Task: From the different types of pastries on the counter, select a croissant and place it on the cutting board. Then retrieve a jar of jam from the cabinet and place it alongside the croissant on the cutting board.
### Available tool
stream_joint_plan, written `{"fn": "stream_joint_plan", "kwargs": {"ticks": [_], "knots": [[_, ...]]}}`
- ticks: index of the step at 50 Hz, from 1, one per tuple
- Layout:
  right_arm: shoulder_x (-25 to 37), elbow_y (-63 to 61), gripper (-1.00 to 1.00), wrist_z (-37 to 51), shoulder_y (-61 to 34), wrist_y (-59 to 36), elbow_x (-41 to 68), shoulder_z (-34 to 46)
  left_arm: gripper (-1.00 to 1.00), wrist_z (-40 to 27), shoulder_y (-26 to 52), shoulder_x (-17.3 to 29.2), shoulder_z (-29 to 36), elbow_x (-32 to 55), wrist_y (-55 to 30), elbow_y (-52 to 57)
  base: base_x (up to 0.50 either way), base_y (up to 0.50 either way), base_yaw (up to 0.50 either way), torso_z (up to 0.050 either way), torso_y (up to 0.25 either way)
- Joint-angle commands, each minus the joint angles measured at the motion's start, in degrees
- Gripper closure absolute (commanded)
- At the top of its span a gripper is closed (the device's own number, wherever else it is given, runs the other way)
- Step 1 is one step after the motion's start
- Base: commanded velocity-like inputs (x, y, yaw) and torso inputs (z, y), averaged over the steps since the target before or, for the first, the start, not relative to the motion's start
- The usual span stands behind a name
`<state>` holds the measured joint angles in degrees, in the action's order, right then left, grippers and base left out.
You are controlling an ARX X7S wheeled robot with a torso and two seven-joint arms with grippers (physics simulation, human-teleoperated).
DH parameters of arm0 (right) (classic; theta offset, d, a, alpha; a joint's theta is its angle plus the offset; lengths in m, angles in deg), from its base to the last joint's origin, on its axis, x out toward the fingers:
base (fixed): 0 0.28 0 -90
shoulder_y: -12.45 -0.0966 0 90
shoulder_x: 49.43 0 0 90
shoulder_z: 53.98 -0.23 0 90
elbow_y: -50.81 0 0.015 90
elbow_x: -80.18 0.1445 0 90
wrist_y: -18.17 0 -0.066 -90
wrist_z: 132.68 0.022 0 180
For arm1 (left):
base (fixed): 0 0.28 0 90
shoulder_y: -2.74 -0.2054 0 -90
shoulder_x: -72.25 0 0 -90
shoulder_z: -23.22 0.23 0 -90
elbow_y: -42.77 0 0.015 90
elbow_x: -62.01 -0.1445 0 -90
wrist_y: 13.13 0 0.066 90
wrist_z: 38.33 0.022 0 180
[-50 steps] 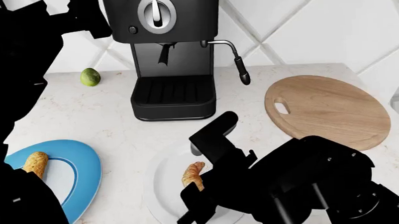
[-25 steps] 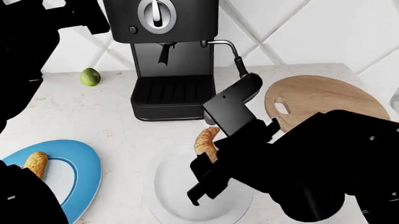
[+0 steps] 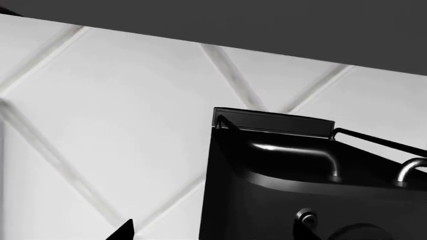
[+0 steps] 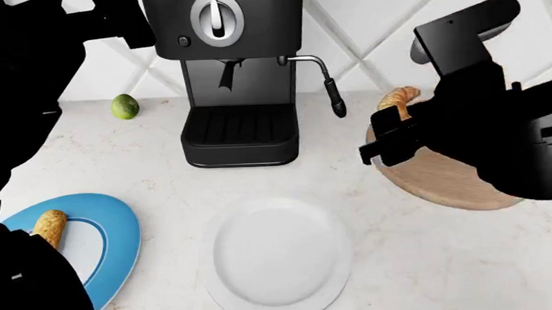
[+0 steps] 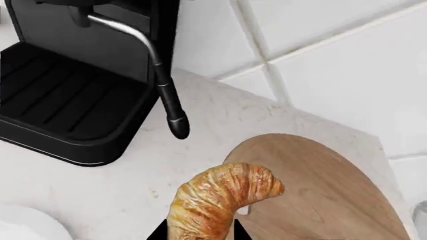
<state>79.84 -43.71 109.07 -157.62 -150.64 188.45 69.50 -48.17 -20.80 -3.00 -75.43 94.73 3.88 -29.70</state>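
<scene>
My right gripper is shut on the croissant, a golden-brown crescent, and holds it in the air over the left edge of the round wooden cutting board. In the right wrist view the croissant sticks out from between the two black fingers, with the board below it. The other pastry, a speckled loaf, lies on a blue plate. My left gripper stands open, raised by the top of the coffee machine, nothing between its fingers. The jar of jam and the cabinet are out of view.
A black coffee machine stands at the back of the counter, its steam wand reaching toward the board. A white oval plate lies at the front middle. A green lime sits at the back left. Tiled wall behind.
The right gripper lifted the croissant off the white plate and carried it up and right to above the cutting board's left edge. The left arm barely moved.
</scene>
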Motion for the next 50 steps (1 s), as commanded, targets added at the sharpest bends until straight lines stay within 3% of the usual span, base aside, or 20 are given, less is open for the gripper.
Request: {"fn": "stream_joint_plan", "kwargs": {"ticks": [1, 10, 18, 32, 50], "knots": [[1.0, 9.5, 1.00, -16.3, -3.1, 0.1, -20.7, 2.4, -1.00, -0.3, -0.6, 0.1, -0.2, 1.0, -0.7, 1.8, 0.00, 0.00, 0.00, 0.000, 0.000], [-3.9, 22.0, 1.00, -29.0, -6.5, 6.3, -36.8, 12.1, -1.00, -0.1, -1.1, 0.4, 0.5, 0.8, 0.4, 1.2, 0.00, 0.00, 0.00, 0.000, 0.000], [-6.5, 30.3, 1.00, -33.9, -8.2, 9.9, -44.0, 17.3, -1.00, -0.4, -0.5, 1.1, 0.8, 0.5, 0.6, 0.2, 0.00, 0.00, 0.00, 0.000, 0.000], [-9.0, 39.2, 1.00, -39.2, -5.4, 13.4, -49.6, 23.0, -1.00, 0.2, -1.2, 1.8, 1.9, -0.4, 3.5, -2.1, 0.00, 0.00, 0.00, 0.000, 0.000], [-8.5, 38.0, 1.00, -39.7, -4.7, 12.8, -49.3, 23.6, -1.00, -0.4, -1.2, 1.8, 2.7, -0.4, 3.7, -2.6, 0.00, 0.00, 0.00, 0.000, 0.000]]}}
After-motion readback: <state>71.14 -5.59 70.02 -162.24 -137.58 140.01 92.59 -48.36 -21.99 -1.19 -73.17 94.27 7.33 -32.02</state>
